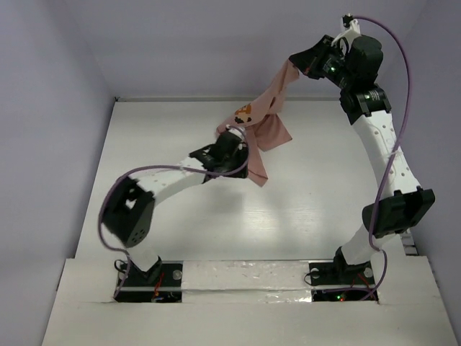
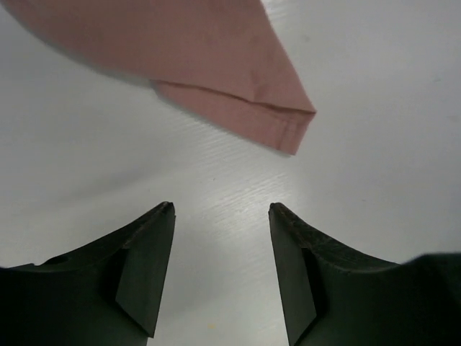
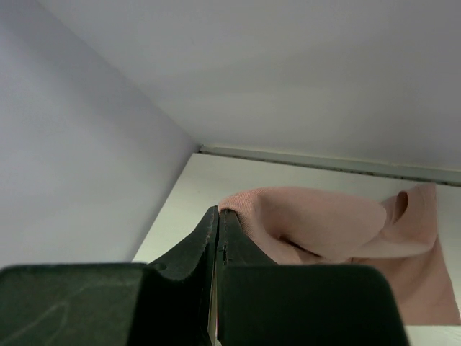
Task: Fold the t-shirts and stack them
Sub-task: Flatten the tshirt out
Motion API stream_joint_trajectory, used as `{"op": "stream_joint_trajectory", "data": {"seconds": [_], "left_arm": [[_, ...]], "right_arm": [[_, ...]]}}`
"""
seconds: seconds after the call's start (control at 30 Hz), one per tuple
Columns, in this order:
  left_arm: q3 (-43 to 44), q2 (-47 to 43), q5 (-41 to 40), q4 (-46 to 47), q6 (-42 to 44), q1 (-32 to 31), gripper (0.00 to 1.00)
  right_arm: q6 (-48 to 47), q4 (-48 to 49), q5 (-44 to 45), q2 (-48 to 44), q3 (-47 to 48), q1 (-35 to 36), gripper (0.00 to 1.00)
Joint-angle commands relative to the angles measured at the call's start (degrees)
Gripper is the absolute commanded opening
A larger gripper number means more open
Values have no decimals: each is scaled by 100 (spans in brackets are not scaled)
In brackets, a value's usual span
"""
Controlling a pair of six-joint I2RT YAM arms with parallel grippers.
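Right gripper (image 1: 297, 65) is up high at the far side, fingers (image 3: 194, 245) pressed flat together, pinching a rolled edge of the dusty-pink t-shirt (image 1: 268, 128) right at the tips. In the right wrist view the t-shirt (image 3: 324, 223) bunches just past the fingertips and drapes away to their right, over the white table (image 3: 216, 173).

In the top view the t-shirt hangs off that pinch as a diagonal strip running down toward the left gripper (image 1: 235, 135). The red-orange chest print (image 1: 243, 112) shows mid-strip, just beyond the left fingertips. The lower part fans out beside the left gripper, with one tail hanging past it on its right side. Can't tell whether the lowest tip touches the table.

Left gripper (image 2: 220, 209): jaws apart with a medium-wide gap, nothing between the pads (image 2: 148, 274), only bare table in the gap. A hemmed corner of the t-shirt (image 2: 216, 65) sits ahead of the fingertips, slightly right of the gap and clear of both fingers. A stitched hem is visible along that corner's edge.
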Motion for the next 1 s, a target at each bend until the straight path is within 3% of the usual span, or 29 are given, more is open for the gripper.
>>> {"op": "stream_joint_trajectory", "data": {"seconds": [0.0, 0.1, 0.57, 0.67, 0.83, 0.9, 0.97], "left_arm": [[501, 580, -689, 268, 315, -347, 52], [1090, 1283, -998, 180, 333, -523, 58], [2760, 3156, -1393, -250, 341, -919, 58], [2963, 3447, -1560, -365, 482, -919, 50], [2972, 3509, -1911, -470, 658, -919, 4], [2885, 3308, -2130, -576, 658, -919, 0], [2420, 2501, -2333, -393, 763, -919, 0]], "right_arm": [[-186, 214, 193, -270, -33, 40, 0], [-213, 144, 228, -278, -68, 40, 0], [-257, 161, 202, -445, -393, 40, 0], [-301, 126, 237, -445, -341, 40, 0], [-389, 108, 404, -428, -209, 40, 0], [-442, 73, 553, -436, -130, 40, 0], [-529, 12, 693, -437, 54, -13, 0]]}}
